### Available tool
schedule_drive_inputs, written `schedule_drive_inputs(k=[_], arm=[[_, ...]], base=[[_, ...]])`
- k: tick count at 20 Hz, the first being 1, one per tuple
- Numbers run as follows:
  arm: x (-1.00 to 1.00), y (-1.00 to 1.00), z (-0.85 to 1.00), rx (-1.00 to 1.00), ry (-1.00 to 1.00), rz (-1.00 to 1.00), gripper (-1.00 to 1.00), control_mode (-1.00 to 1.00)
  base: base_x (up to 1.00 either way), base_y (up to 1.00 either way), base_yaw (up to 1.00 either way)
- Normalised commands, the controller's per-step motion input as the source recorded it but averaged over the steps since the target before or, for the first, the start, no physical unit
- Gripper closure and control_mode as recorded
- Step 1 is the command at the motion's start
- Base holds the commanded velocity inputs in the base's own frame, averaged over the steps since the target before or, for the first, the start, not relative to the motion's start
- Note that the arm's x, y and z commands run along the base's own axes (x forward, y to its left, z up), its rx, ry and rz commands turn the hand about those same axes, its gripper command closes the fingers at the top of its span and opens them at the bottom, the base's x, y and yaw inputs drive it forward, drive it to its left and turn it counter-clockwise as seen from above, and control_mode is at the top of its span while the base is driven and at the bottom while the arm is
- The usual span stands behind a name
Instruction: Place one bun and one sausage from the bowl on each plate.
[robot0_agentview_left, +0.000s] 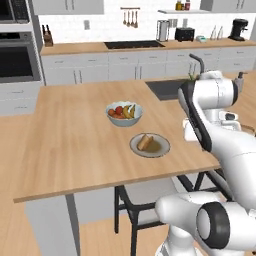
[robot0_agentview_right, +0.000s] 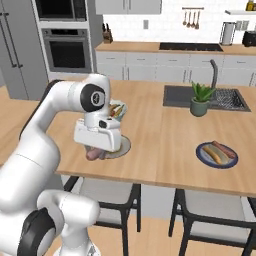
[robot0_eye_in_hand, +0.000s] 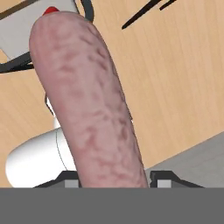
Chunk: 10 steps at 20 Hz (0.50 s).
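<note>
Sausage (robot0_eye_in_hand: 87, 100): held lengthwise in the closed jaws of the gripper (robot0_agentview_right: 97, 150), in the air, well short of the grey plate (robot0_agentview_left: 150, 145) that already carried one bun (robot0_agentview_left: 145, 142).

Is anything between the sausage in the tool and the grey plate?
Nothing visible. The tool holds the sausage well away from the grey plate, where only a bun lies, leaving bare plate beside it.

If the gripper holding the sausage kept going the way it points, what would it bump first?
Probably the wooden floor. The hand view looks past the sausage in the gripper at floor and dark chair legs; depth is unclear.
</note>
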Motion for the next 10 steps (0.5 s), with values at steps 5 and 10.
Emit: schedule_drive_inputs(k=[5, 10], arm=[[0.10, 0.06, 0.00, 0.00, 0.00, -0.03, 1.00, -1.00], [0.81, 0.40, -0.33, 0.00, -0.08, -0.07, 1.00, -1.00]], base=[[0.69, 0.42, -0.16], [0.00, 0.00, 0.00]])
